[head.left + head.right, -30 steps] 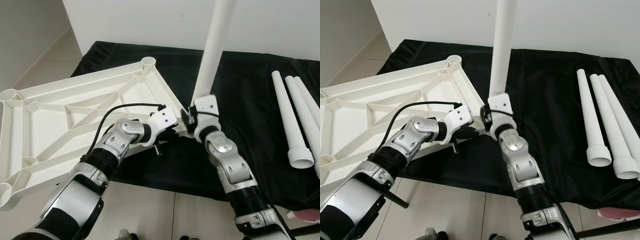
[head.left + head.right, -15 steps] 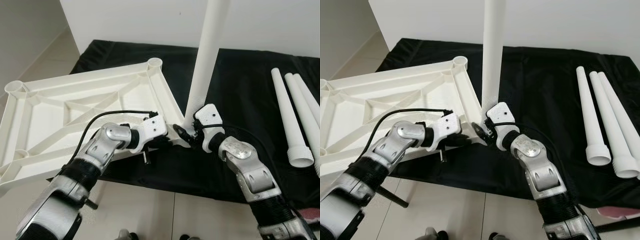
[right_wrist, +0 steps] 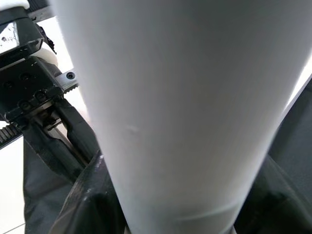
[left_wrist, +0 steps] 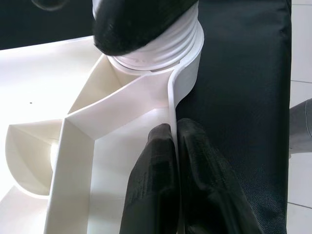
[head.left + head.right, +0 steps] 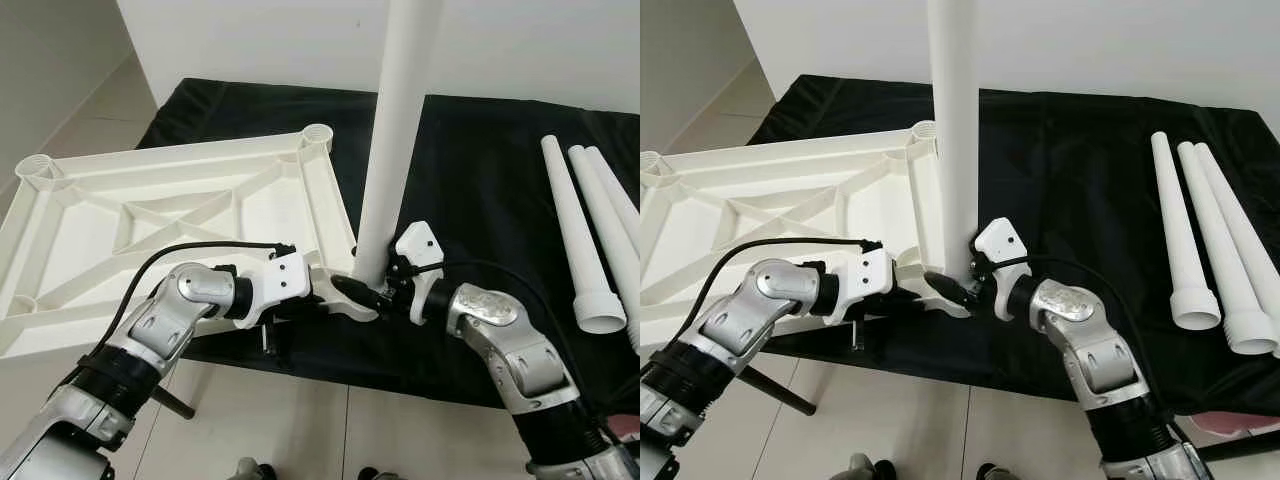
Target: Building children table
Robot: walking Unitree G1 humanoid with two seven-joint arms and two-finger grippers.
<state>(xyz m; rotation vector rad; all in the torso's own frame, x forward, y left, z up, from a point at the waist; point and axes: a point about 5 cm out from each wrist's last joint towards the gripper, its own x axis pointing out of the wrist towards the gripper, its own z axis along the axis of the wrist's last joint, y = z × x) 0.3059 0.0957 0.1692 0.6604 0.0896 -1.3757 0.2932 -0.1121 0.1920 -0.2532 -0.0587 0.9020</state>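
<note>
The tabletop (image 5: pixel 180 215), a ribbed white plastic slab lying upside down, has levelled and the leg (image 5: pixel 395 140) now stands upright in its five-o'clock corner socket. The left gripper (image 4: pixel 178 156) pinches the rim; the right gripper (image 5: pixel 975 275) clasps the smooth tube's base. Three spare legs (image 5: pixel 590 225) wait at three o'clock on black cloth (image 5: pixel 490 150).

A plain room in a home: bare white walls (image 5: pixel 250 40), a pale glossy tiled floor (image 5: pixel 300 430), and a low desk draped in black cloth (image 5: pixel 480 150) where white plastic furniture parts lie.
</note>
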